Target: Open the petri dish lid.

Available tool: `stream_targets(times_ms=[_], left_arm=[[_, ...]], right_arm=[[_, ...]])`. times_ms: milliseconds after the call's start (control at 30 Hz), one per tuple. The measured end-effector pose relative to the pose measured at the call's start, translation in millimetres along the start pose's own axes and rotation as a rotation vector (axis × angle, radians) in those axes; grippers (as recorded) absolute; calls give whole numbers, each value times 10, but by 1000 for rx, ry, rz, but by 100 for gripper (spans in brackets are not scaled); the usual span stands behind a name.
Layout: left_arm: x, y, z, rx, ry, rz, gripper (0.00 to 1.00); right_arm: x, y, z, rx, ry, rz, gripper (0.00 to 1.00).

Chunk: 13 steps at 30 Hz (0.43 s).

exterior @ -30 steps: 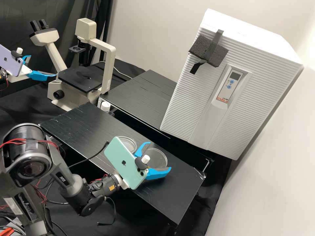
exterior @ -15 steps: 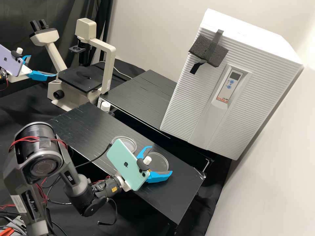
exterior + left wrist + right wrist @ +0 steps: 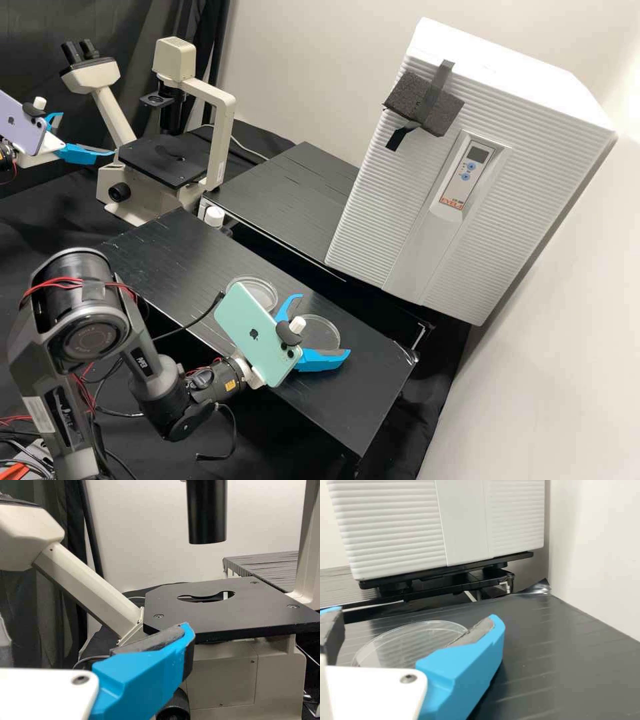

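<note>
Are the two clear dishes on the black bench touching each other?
Apart. In the high view, a strip of black bench shows between one dish and the other dish, by the right gripper.

The right claw [image 3: 323,325] has its fingers on either side of one petri dish [image 3: 323,333], with open room above, while a second dish [image 3: 257,292] blocks low passage close by. Beyond the surface [image 3: 167,257] rises a white cabinet [image 3: 373,227]; a claw could pass along the stretch toward the microscope [image 3: 223,133], whose stage [image 3: 175,605] obstructs the left claw [image 3: 87,134] ahead.
</note>
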<state>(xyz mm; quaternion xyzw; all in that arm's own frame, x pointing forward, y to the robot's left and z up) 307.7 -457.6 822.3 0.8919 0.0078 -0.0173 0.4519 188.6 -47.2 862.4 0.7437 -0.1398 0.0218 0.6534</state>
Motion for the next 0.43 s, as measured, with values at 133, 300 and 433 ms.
stream_targets(times_ms=[133,300,433], left_arm=[[0,0,0,0,0,0,100],[0,0,0,0,0,0,100],[0,0,0,0,0,0,100]], right_arm=[[-38,-25,-24,1,7,-6,100],[-102,-36,-76,13,21,6,100],[-127,-36,-99,80,34,-1,100]])
